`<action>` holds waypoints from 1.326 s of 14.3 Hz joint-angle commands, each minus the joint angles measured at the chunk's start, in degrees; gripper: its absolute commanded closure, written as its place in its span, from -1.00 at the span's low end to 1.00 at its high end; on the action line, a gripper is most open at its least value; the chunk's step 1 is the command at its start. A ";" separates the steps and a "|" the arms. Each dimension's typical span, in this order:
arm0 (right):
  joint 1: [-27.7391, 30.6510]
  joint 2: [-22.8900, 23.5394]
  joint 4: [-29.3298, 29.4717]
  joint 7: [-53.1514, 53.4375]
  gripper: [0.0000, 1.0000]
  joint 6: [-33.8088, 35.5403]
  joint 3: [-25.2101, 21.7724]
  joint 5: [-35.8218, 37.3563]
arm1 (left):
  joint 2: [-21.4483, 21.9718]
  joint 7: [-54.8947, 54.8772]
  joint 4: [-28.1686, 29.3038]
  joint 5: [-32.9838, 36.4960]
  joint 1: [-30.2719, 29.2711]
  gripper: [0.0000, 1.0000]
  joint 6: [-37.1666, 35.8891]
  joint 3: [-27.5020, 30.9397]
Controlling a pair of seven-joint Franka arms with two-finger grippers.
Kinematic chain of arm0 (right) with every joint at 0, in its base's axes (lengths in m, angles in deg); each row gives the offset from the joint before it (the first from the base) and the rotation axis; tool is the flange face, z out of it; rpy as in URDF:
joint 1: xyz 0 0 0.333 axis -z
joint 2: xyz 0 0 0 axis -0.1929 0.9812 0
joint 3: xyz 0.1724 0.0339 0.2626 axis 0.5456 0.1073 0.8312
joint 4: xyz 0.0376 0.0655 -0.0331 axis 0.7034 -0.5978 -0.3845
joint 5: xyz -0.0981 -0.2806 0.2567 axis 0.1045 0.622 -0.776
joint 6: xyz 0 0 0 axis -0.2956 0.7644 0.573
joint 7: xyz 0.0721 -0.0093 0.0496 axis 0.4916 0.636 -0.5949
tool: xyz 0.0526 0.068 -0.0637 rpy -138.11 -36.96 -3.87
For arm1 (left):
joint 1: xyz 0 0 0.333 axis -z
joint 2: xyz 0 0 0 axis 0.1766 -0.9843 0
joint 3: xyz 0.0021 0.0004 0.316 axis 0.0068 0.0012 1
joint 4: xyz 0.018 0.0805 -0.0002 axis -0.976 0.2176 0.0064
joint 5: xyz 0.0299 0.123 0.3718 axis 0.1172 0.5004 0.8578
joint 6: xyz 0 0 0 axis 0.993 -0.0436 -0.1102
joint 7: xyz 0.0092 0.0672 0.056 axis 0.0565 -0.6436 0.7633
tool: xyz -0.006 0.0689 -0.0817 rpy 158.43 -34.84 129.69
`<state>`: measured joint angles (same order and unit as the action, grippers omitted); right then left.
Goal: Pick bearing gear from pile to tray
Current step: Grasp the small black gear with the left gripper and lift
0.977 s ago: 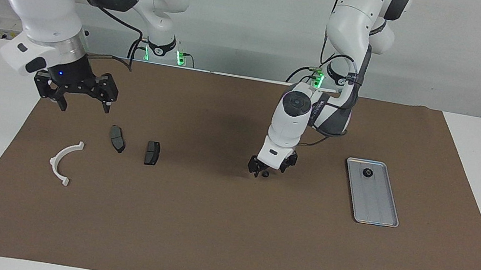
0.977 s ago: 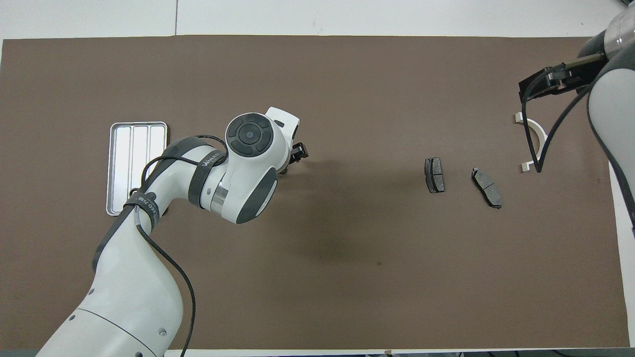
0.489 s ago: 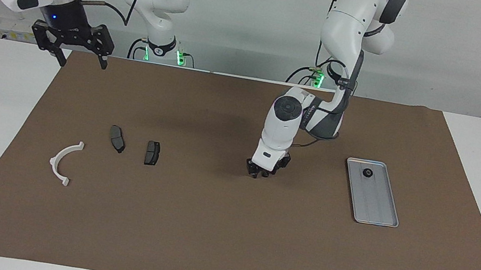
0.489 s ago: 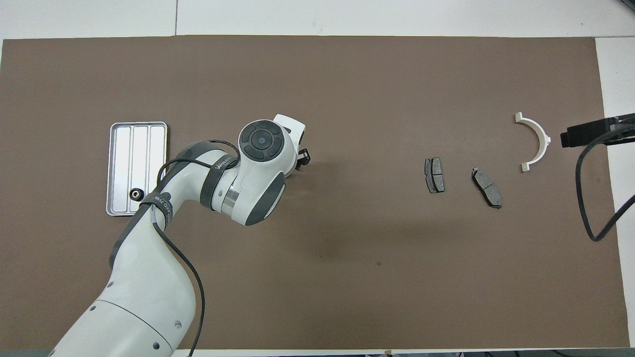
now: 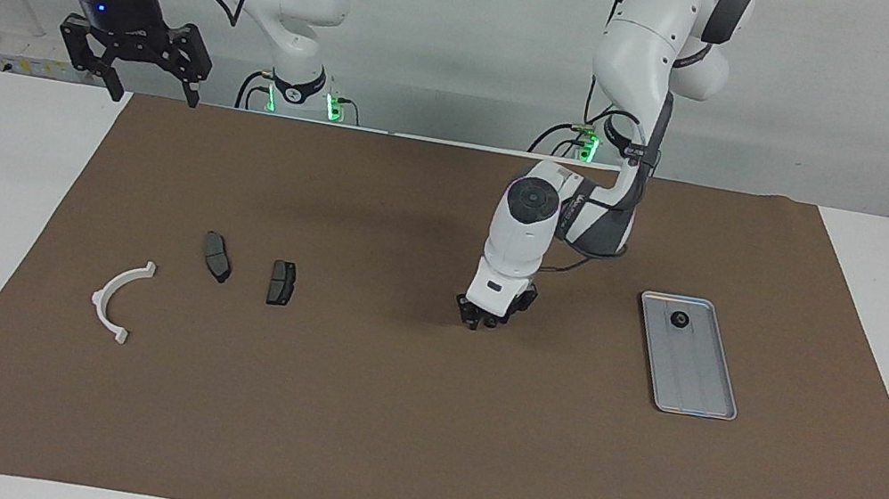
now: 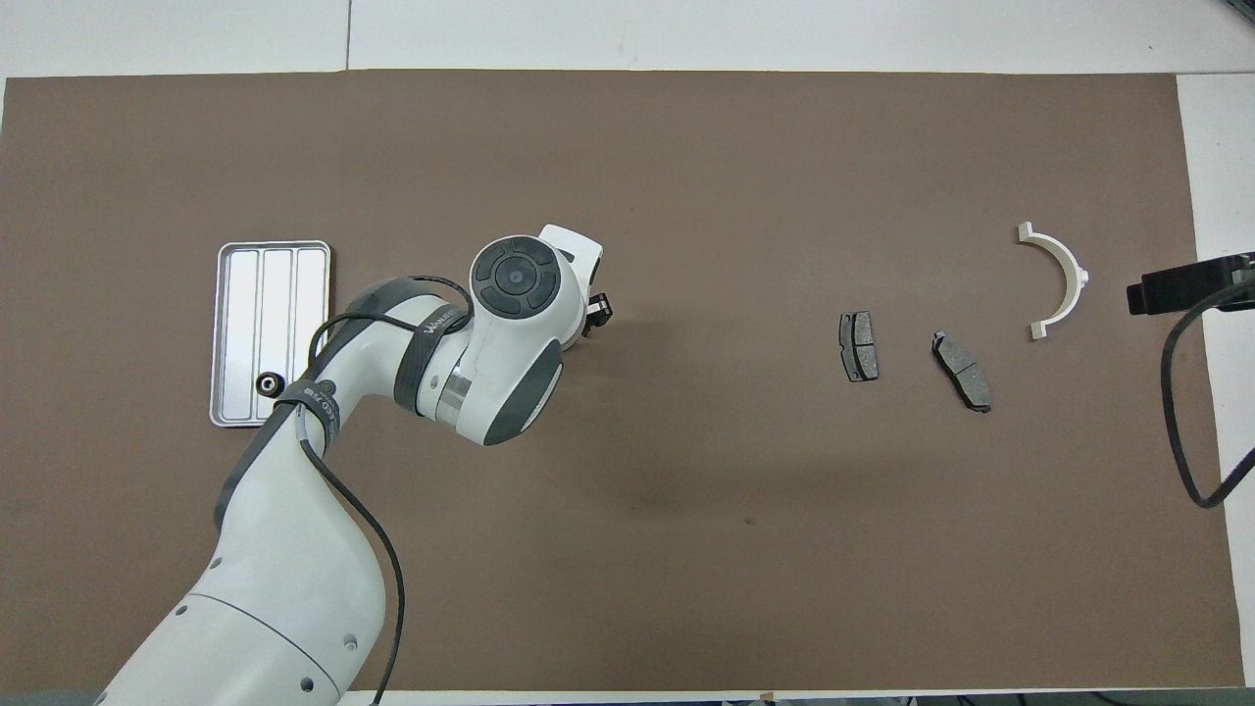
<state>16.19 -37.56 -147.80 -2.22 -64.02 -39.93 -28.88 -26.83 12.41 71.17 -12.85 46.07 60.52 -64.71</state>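
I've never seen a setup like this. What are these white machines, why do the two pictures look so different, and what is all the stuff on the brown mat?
They are two robot arms, each ending in a two-finger gripper. One picture looks at them from across the table; the other looks down from above their own end, so everything appears turned around.

The left gripper is down at the mat near the middle of the table, around a tiny black part; whether it grips it I cannot tell. The right gripper waits, raised and open, over its end of the table.

On the brown mat lie a white half-ring bracket and two dark brake pads. Toward the left arm's end sits a silver tray with one small black round piece already in it.
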 commanded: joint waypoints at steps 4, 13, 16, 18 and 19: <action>0.82 -0.97 -1.58 -0.85 -1.00 0.30 1.01 -0.95 | -0.55 0.83 0.19 1.09 0.40 -0.09 0.89 0.88; 0.82 -0.79 -1.31 -0.76 -1.00 -0.05 0.39 0.02 | -0.55 0.39 0.10 1.09 0.05 0.88 -0.43 1.23; 0.91 -0.70 -1.31 -0.76 -1.00 -0.05 0.48 0.10 | 1.98 -1.27 0.01 1.18 -2.14 0.88 -2.52 1.41; 0.91 -0.79 -1.31 -0.68 -1.00 -0.14 0.57 0.01 | 5.50 -9.41 0.62 1.09 -5.65 0.88 -7.18 1.41; 0.91 -0.88 -1.31 -0.68 -1.00 -0.14 0.57 0.01 | 7.78 -13.11 1.50 1.09 -8.02 0.88 -9.20 1.41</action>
<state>16.19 -37.57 -148.33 -2.22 -63.95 -39.85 -28.79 -24.69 5.81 70.66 -12.69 42.50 56.18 -63.01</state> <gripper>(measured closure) 0.000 0.758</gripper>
